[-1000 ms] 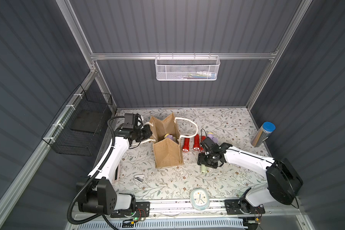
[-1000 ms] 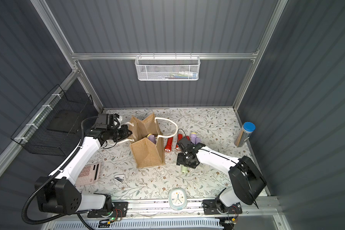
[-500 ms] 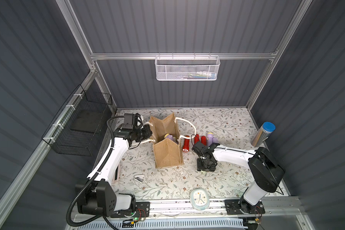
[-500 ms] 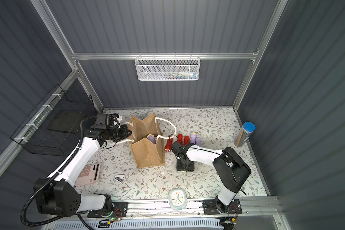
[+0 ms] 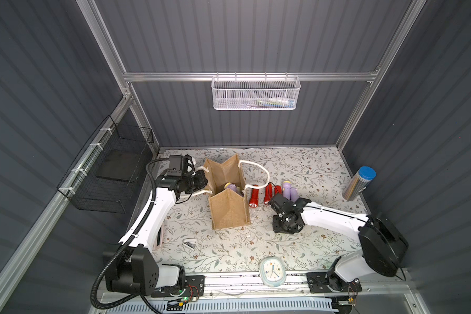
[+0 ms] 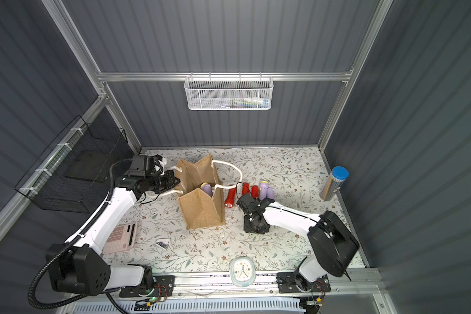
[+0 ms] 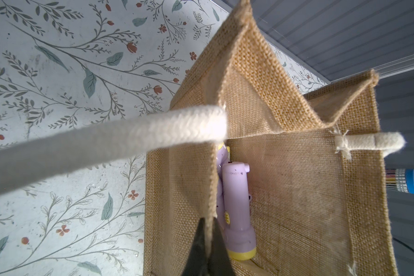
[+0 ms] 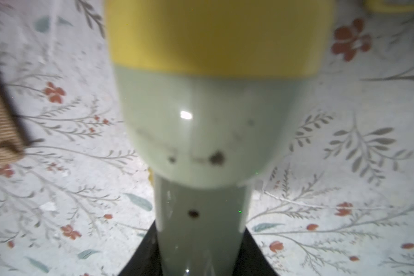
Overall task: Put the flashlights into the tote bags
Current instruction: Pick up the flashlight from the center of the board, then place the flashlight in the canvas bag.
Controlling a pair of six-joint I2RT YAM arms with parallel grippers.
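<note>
The tan burlap tote bag (image 5: 230, 212) (image 6: 201, 212) stands open mid-table, with a lavender flashlight (image 7: 237, 210) (image 5: 230, 187) inside. My left gripper (image 7: 207, 239) (image 5: 204, 182) is shut on the bag's rim on the bag's left side. My right gripper (image 8: 201, 258) (image 5: 286, 228) points down at the table to the right of the bag. It is shut on the handle of a pale green flashlight (image 8: 201, 119) with a yellow head, which the gripper hides in both top views. Red flashlights (image 5: 253, 196) and lavender ones (image 5: 290, 190) lie to the right of the bag.
A silver cylinder with a blue cap (image 5: 359, 183) stands at the right edge. A small clock (image 5: 272, 273) lies at the front edge, a pink calculator (image 6: 121, 238) at front left. A white mesh basket (image 5: 256, 93) hangs on the back wall, a black wire basket (image 5: 112, 176) on the left wall.
My right gripper has stayed at the pale green flashlight and its jaws have narrowed onto the handle. The left arm has kept still.
</note>
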